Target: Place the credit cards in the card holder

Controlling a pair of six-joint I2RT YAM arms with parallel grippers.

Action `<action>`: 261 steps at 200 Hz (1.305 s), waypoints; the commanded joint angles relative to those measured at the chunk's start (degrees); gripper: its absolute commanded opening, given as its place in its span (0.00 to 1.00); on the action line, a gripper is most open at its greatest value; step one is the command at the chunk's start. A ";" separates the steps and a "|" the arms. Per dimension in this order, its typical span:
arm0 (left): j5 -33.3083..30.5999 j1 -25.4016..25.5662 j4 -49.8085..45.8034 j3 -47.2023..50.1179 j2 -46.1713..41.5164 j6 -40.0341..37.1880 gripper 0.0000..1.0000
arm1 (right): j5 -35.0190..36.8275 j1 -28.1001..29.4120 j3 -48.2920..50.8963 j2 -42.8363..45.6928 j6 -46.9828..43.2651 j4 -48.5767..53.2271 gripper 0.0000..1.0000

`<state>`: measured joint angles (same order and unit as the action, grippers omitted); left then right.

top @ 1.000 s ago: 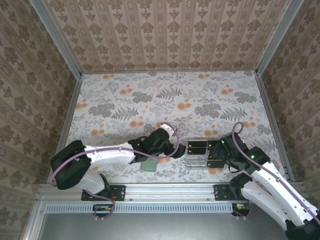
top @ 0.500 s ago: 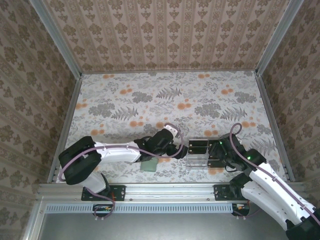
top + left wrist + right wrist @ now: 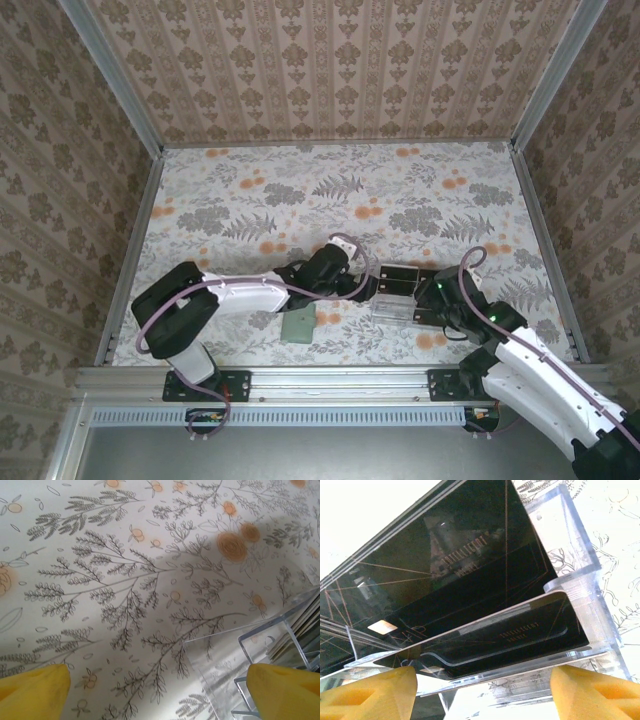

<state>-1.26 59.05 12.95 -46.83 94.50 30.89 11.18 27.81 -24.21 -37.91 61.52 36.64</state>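
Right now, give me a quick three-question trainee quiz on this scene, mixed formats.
1. True or false: the card holder lies flat on the table, apart from the clear rack.
2. Fill in: the left pincer is ___.
3. The credit cards sit in: A the clear rack; B the card holder; C the left pincer.
Key: 1 true; 2 open; 3 A.

One pale green card holder [image 3: 298,324]. One clear tiered rack [image 3: 392,303]. Two black credit cards [image 3: 470,565] told apart in the rack at the right wrist; further ones too unclear to count. Two arms: left arm [image 3: 240,295], right arm [image 3: 530,365]. One desk [image 3: 250,200].
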 commanded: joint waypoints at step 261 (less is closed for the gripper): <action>12.34 -14.59 2.65 -21.33 20.04 0.11 1.00 | -4.73 -13.41 -17.03 -35.21 -13.13 -23.00 0.79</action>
<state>8.01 45.50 15.79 -67.81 114.50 30.92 10.33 14.50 -40.34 -75.57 50.22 12.19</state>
